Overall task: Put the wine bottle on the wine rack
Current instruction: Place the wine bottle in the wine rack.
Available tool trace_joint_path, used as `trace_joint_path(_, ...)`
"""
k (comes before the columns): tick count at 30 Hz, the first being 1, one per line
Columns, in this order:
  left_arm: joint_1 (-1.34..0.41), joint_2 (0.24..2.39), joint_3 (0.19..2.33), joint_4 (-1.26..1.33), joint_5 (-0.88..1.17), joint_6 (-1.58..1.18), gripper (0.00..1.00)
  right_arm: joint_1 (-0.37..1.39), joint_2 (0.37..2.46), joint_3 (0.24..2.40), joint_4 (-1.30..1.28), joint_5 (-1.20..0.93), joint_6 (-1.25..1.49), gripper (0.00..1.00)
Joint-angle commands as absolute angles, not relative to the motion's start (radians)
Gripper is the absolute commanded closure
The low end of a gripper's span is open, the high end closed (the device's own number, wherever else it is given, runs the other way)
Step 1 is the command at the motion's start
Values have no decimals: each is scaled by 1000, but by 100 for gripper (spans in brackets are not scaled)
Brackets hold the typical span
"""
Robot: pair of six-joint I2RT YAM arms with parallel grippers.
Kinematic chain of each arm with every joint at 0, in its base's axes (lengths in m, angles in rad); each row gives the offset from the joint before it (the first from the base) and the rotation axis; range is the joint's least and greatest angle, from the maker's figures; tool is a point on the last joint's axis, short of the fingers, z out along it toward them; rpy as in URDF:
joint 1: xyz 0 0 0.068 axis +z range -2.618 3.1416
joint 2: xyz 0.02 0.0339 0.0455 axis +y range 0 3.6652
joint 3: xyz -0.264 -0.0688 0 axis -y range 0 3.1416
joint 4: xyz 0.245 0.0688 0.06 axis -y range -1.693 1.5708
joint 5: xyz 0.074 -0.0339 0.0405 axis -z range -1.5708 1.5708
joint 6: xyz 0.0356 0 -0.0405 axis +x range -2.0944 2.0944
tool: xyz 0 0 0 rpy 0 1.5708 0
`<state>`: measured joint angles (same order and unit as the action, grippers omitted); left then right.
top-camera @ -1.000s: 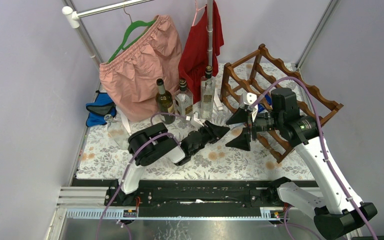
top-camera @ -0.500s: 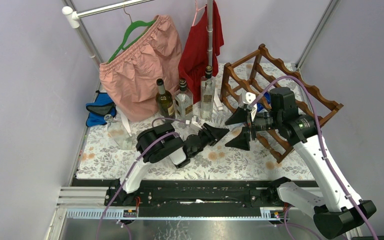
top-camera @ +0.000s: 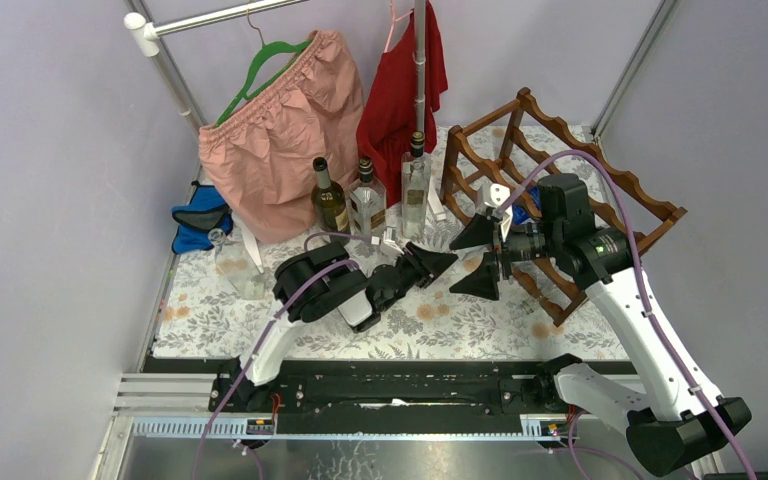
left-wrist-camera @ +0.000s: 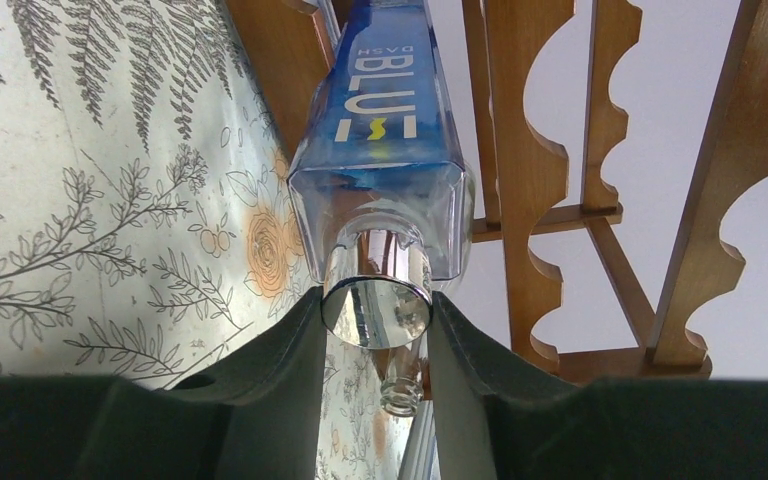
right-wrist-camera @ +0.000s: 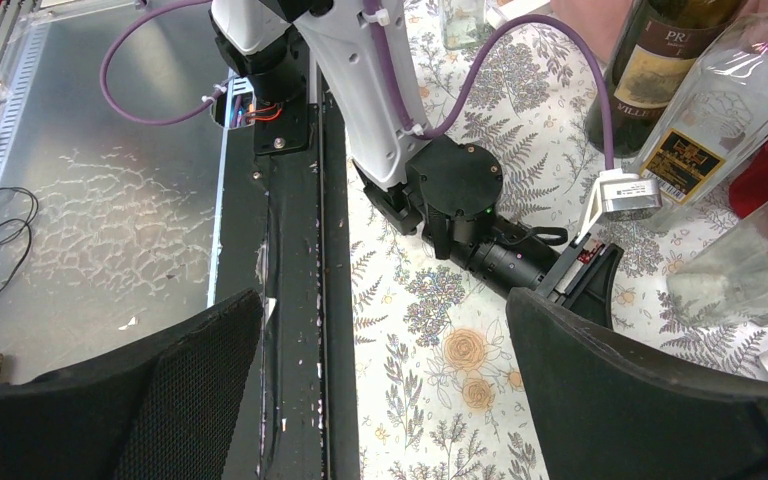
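Wine bottle (left-wrist-camera: pixel 385 150) is judged partway into the wine rack (left-wrist-camera: pixel 730 170).
Its neck is pinched by the left claw (left-wrist-camera: pixel 377 300); the right claw (right-wrist-camera: pixel 385 300) is spread, empty. A straight push into the rack is called for.

Reddish-brown wood with wavy scalloped edges on the rack (left-wrist-camera: pixel 735 170). Clear blue glass on the blue bottle (left-wrist-camera: pixel 380 110), with white "BLUE" lettering, a yellow mark and a mirror-silver cap. White tabletop (top-camera: pixel 430 330) printed with grey ferns and orange roses. Along the far edge, pink shorts (top-camera: pixel 280 130) on a green hanger (top-camera: pixel 260 65), a red garment (top-camera: pixel 400 90), a dark green bottle (top-camera: pixel 330 205) with cream label, two clear bottles (top-camera: pixel 367 205). Blue pouch (top-camera: pixel 200 220) at the left edge. Matte black on the left tool (left-wrist-camera: pixel 375 300) and right tool (right-wrist-camera: pixel 385 300); purple cables (top-camera: pixel 571 154).
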<state>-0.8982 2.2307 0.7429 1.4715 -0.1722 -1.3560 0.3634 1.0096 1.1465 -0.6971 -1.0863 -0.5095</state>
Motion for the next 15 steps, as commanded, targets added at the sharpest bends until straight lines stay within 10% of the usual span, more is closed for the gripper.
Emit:
trace_joint_path(1,-870,2292,738,1376,-159,-1330,89,356,1014,1154,-665,-1114,-521,0)
trace_joint_path(15,-865,2328,812,1282,-128,-1317,90,353,1013,1151,-668,-1109,-526,0)
